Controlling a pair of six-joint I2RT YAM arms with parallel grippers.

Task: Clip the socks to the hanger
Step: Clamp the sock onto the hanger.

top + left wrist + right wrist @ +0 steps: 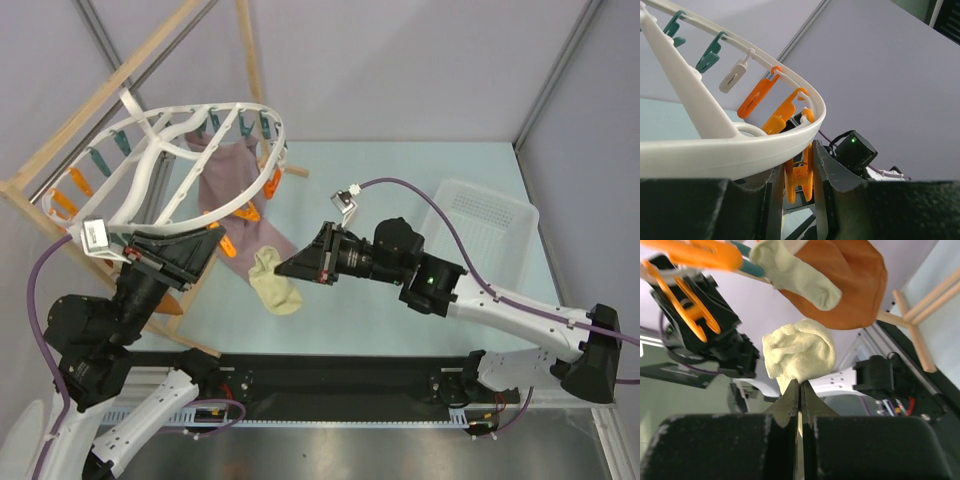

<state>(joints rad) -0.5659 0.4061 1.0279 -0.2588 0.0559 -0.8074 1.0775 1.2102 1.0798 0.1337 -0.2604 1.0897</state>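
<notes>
The white oval hanger (pixel 150 160) with teal and orange pegs stands tilted at the upper left. My left gripper (pixel 200 245) is under its near rim (pixel 740 150), jaws pressed on an orange peg (pixel 800 175) that hangs from that rim. My right gripper (pixel 285 268) is shut on a bunched cream sock (pixel 275 285), held above the table just right of the hanger. In the right wrist view that sock (pixel 800 352) bulges above the closed fingertips (pixel 792 395). A second cream sock (pixel 795 272) hangs by a teal peg (pixel 752 267) at the top.
A mauve-pink cloth (pixel 225 185) hangs from the hanger's far side. An orange-brown cloth (pixel 850 285) hangs beside the clipped sock. A white perforated basket (pixel 485 215) sits at the right. A wooden frame (pixel 80 130) carries the hanger.
</notes>
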